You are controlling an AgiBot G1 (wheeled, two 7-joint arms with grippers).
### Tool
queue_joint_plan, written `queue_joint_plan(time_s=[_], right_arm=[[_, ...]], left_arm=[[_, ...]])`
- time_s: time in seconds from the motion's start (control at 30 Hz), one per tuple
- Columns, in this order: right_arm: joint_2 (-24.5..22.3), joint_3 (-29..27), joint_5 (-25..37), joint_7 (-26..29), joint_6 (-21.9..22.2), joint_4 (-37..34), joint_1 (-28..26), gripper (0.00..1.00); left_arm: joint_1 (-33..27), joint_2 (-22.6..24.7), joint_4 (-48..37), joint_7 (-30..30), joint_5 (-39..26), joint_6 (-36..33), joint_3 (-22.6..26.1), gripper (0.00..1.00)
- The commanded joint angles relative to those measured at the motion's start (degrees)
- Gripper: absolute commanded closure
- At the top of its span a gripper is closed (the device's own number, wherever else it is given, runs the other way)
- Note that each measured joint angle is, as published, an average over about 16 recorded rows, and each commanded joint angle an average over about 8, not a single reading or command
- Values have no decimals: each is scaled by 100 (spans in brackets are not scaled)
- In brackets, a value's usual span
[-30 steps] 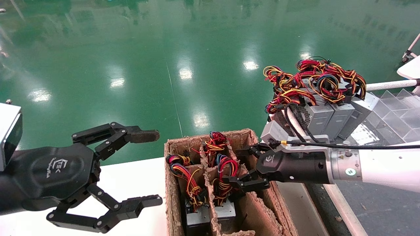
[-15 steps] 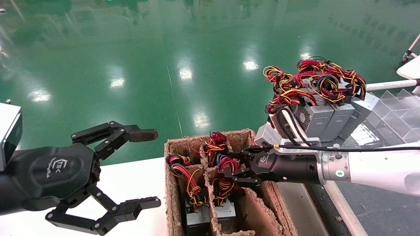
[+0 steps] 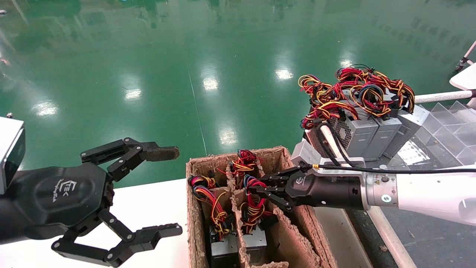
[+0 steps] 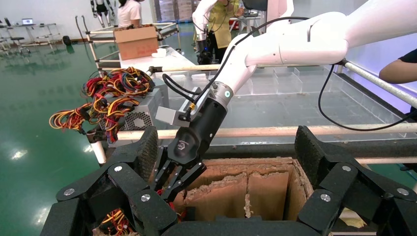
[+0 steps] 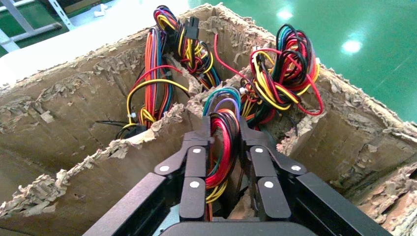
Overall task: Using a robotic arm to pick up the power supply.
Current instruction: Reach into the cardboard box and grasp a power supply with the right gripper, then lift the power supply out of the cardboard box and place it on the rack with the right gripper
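The power supply (image 3: 256,241) stands in the middle slot of the torn cardboard box (image 3: 193,208), its silver case low in the slot and its mostly red wire bundle (image 3: 254,203) sticking up. My right gripper (image 3: 257,190) reaches in from the right, and its fingers are shut on that bundle. In the right wrist view the gripper (image 5: 223,132) pinches the red loop of wires (image 5: 222,147) between both fingers. The right gripper (image 4: 169,183) also shows in the left wrist view, at the box's rim. My left gripper (image 3: 169,190) hangs open to the left of the box, holding nothing.
A second unit with red-yellow wires (image 3: 214,210) sits in the box's left slot, and another bundle (image 3: 242,162) at the back. Several silver power supplies (image 3: 372,128) with tangled wires are stacked at the back right, beside clear trays (image 3: 446,126). A white table (image 3: 148,208) lies under the left gripper.
My right gripper has moved left, further over the box, and its fingers have closed from open onto the wire bundle. The left arm has stayed still.
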State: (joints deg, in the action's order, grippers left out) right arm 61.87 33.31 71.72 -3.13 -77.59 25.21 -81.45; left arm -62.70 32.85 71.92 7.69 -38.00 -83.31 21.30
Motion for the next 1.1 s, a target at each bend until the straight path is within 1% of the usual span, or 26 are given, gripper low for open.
queue_joint_plan(time_s=[0.03, 0.43, 0.67, 0.87, 1.1], right_arm=[[3, -1, -1, -32, -12, -41, -5, 100], [-73, -118, -192, -196, -212, -101, -32, 100], [-234, -253, -434, -207, -492, 88, -33, 100], [-590, -497, -841, -72, -834, 505, -6, 100], [-1252, -886, -1425, 332, -1031, 1253, 58, 100]], left_arm=[[0, 0, 0, 0, 0, 0, 0, 0], [0, 0, 0, 0, 0, 0, 0, 0], [0, 0, 0, 0, 0, 0, 1, 0], [0, 0, 0, 0, 1, 0, 1, 0], [0, 0, 0, 0, 1, 0, 1, 0]])
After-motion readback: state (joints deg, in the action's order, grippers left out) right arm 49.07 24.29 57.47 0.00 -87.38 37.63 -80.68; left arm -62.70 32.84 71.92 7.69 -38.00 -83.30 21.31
